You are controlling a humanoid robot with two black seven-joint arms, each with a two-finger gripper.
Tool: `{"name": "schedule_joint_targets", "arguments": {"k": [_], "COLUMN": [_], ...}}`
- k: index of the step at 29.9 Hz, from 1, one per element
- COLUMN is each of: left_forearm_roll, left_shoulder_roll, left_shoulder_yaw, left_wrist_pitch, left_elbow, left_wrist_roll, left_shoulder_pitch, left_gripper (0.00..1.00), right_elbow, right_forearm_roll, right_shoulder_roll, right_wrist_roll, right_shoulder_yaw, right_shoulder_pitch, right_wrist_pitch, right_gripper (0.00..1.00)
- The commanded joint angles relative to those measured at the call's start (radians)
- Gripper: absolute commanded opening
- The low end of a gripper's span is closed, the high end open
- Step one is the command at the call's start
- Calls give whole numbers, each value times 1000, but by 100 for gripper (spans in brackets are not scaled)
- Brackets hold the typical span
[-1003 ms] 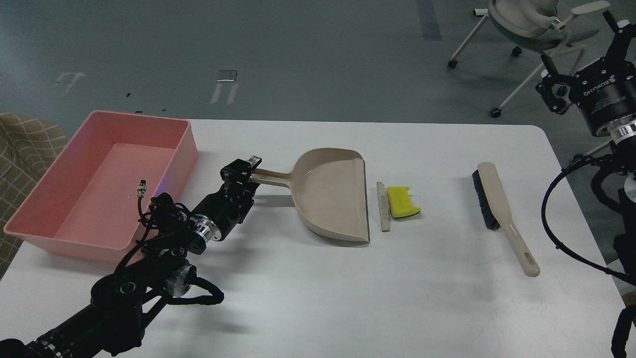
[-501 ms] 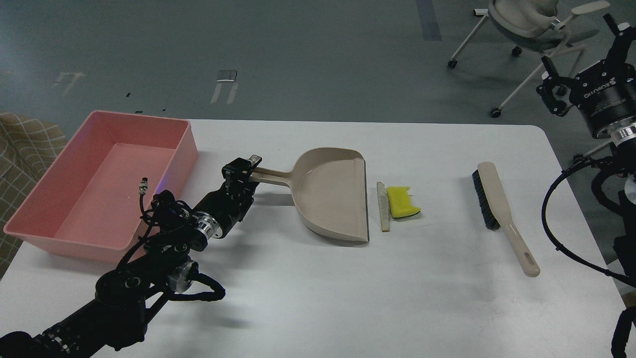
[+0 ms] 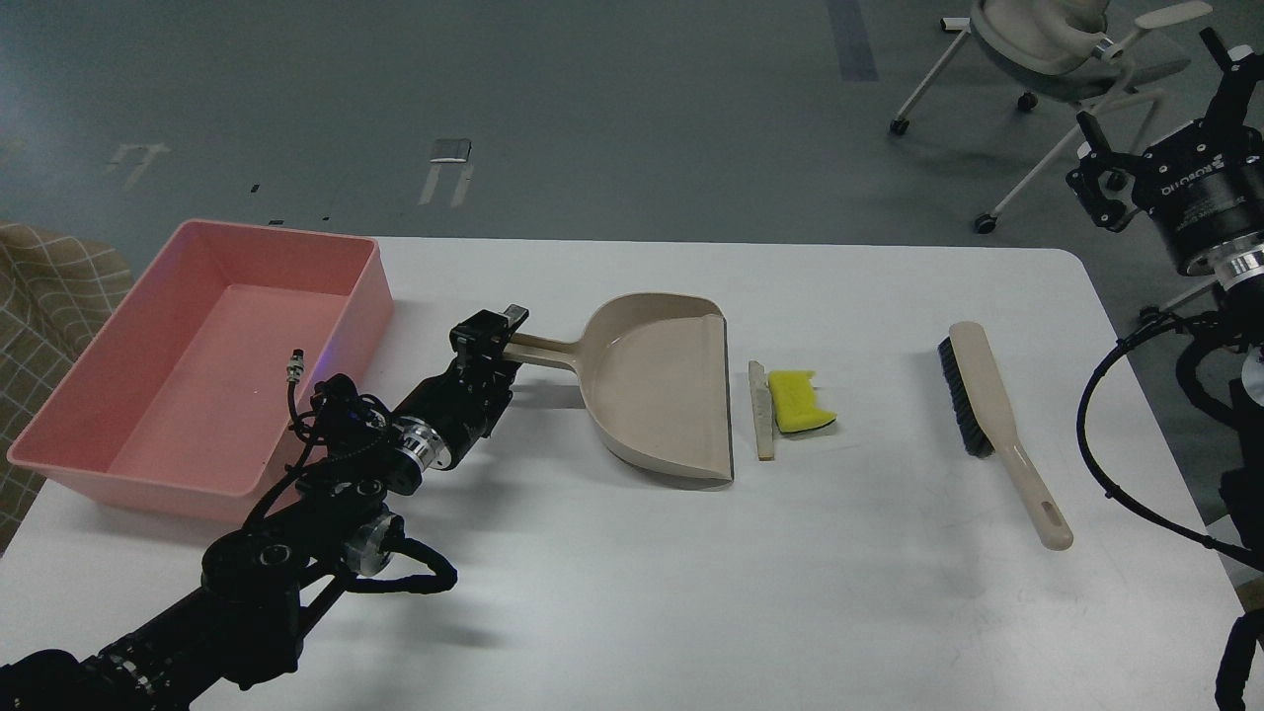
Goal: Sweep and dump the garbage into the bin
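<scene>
- My left gripper (image 3: 497,332) sits at the free end of the beige dustpan's (image 3: 664,385) handle, fingers on either side of it; they look about half open, not closed on the handle tip, though the black fingers are small in my head view.
- The left arm reaches in from the lower left, low over the white table (image 3: 632,592), passing just in front of the pink bin's near right corner.
- The dustpan lies flat on the table, handle pointing left toward the bin, open mouth facing right.
- Just beyond the dustpan's mouth lies the garbage: a thin off-white strip (image 3: 761,410) running parallel to the pan's lip, a narrow gap between them, and a yellow sponge piece (image 3: 798,400) with a dark underside touching the strip's right edge.
- The pink bin (image 3: 359,296) stands at the table's left edge, left of the dustpan handle.
- A hand brush (image 3: 997,420) with dark bristles lies on the table well right of the garbage, handle pointing toward me.
- My right gripper (image 3: 1155,89) is raised off the table at the upper right, fingers spread apart, holding nothing.
- An office chair (image 3: 1057,39) stands on the floor behind it.
</scene>
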Motion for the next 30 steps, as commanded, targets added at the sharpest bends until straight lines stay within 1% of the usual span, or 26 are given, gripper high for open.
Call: {"name": "schedule_joint_targets", "arguments": {"k": [1, 2, 3, 5, 6, 8, 12, 17, 22, 28, 30], "left_forearm_roll": [2, 2, 3, 3, 2, 2, 2, 3, 11, 109, 129], "left_shoulder_roll": [0, 2, 3, 5, 5, 5, 0, 0, 6, 52, 55], "left_shoulder_yaw": [1, 1, 3, 12, 20, 26, 28, 26, 27, 26, 28], "left_wrist_pitch": [0, -1, -1, -1, -1, 0, 0, 0, 2, 2, 2], "left_elbow": [9, 9, 9, 9, 9, 9, 10, 9, -8, -49, -49], "left_wrist_roll": [-2, -2, -4, -13, -18, -25, -53, -70, -71, -73, -88], "left_shoulder_pitch": [-11, -11, -11, -11, -11, -13, -11, -14, -31, -36, -34], "left_gripper": [45, 43, 35, 26, 17, 10, 2, 0, 0, 0, 0], "right_elbow": [-2, -2, -2, -2, -2, -2, -2, 0, 4, 15, 44], "right_forearm_roll": [0, 0, 0, 0, 0, 0, 0, 0, 0, -11, -11], "right_shoulder_roll": [0, 0, 0, 0, 1, 1, 1, 1, -3, -93, -150], "right_wrist_roll": [0, 0, 0, 0, 0, 0, 0, 0, 0, 0, 0], "right_shoulder_yaw": [0, 0, 0, 0, 0, 0, 0, 0, 1, -3, -6], "right_shoulder_pitch": [0, 0, -2, -3, -2, -3, -3, -6, -10, -14, -39], "right_wrist_pitch": [1, 0, 0, 1, 0, 0, 0, 0, -5, -8, -3], "right_gripper": [100, 100, 100, 100, 100, 100, 100, 100, 100, 100, 100]}}
